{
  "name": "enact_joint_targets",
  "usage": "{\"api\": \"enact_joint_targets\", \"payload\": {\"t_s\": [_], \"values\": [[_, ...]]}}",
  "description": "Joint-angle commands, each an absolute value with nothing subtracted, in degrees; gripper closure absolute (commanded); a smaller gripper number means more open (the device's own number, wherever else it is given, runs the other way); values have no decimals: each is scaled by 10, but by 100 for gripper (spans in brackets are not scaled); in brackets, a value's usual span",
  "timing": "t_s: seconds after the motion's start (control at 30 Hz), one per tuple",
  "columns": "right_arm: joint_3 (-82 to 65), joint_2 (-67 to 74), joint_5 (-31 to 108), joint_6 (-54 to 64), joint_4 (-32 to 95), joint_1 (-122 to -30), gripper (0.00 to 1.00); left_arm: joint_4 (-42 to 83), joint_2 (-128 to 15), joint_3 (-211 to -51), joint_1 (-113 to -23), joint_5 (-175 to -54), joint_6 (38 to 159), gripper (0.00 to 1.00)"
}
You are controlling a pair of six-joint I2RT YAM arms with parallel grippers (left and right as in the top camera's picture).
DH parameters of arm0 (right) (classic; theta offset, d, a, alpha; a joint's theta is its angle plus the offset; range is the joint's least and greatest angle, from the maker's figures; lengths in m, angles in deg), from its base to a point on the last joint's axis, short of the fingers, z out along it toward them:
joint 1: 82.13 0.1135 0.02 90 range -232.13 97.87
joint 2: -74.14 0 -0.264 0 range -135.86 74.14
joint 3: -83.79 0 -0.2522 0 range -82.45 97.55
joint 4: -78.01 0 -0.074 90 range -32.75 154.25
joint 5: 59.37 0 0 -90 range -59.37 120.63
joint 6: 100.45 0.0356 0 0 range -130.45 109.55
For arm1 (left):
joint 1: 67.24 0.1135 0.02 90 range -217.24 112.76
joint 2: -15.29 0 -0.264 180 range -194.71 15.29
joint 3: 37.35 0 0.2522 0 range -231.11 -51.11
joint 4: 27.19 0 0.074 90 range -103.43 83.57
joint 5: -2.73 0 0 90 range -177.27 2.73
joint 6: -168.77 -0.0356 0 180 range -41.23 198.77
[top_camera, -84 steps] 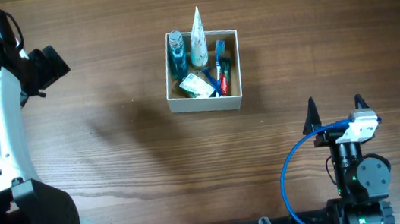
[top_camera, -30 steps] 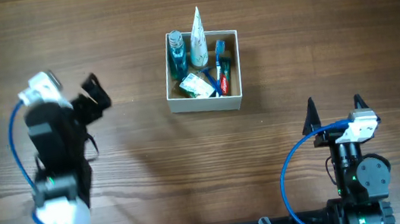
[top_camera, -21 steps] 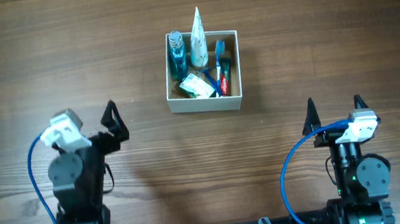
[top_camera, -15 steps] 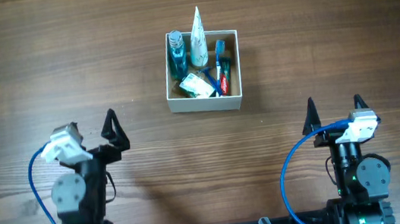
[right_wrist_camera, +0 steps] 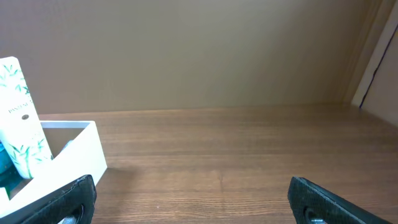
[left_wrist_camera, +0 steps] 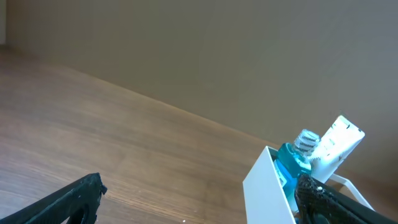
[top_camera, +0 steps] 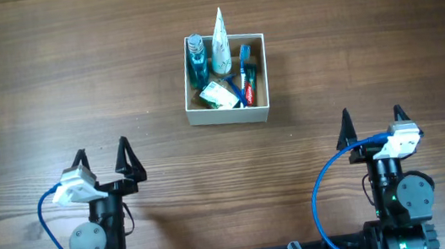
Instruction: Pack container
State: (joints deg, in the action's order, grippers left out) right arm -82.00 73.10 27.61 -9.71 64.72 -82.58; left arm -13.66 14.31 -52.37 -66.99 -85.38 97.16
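The container [top_camera: 229, 113] is a square white-walled box with a tan inside, at the table's middle back. It holds a blue bottle [top_camera: 197, 59], a white tube [top_camera: 219, 33] standing upright, a blue toothbrush [top_camera: 244, 58], a red tube and a green-white packet. My left gripper [top_camera: 103, 160] is open and empty at the front left, well apart from the box. My right gripper [top_camera: 372, 124] is open and empty at the front right. The left wrist view shows the box wall [left_wrist_camera: 268, 193], the bottle [left_wrist_camera: 297, 162] and the tube [left_wrist_camera: 333, 144]. The right wrist view shows the box [right_wrist_camera: 74, 158] and the tube [right_wrist_camera: 22, 118].
The wooden table [top_camera: 71, 66] stretches around the box. Both arm bases stand at the front edge, with blue cables beside them. A plain tan wall [right_wrist_camera: 199, 50] lies behind the table.
My left arm has swung from the far left back down to the front left and now rests there with its gripper open. The right arm and the box have not moved.
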Motion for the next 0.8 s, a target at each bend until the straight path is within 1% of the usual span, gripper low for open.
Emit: {"api": "enact_joint_targets", "payload": {"t_s": [0.0, 0.13, 0.77], "values": [[-822, 735, 281, -101, 650, -829, 0, -132, 151, -514, -675, -848, 972, 0], [-822, 735, 281, -101, 650, -829, 0, -92, 151, -514, -675, -849, 972, 0], [-822, 735, 281, -101, 650, -829, 0, -95, 151, -514, -675, -849, 968, 0]]}}
